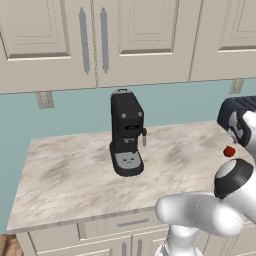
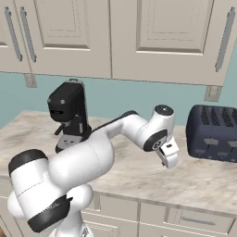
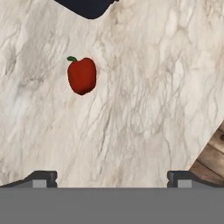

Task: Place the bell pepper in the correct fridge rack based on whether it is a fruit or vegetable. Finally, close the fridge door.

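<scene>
Red bell pepper is sitting upper left on the marble surface, end effector hovering, fingers spread apart.

A glossy white arm of rounded segments, black bands at the joints, and a boxy white hand.

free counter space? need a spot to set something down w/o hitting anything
Widest bare patch: the counter left of the coffee machine, out to its left edge. Also free: the stretch between coffee machine and bell pepper. Crowded on the right: the toaster, the pepper and the gripper sit close together.
</scene>
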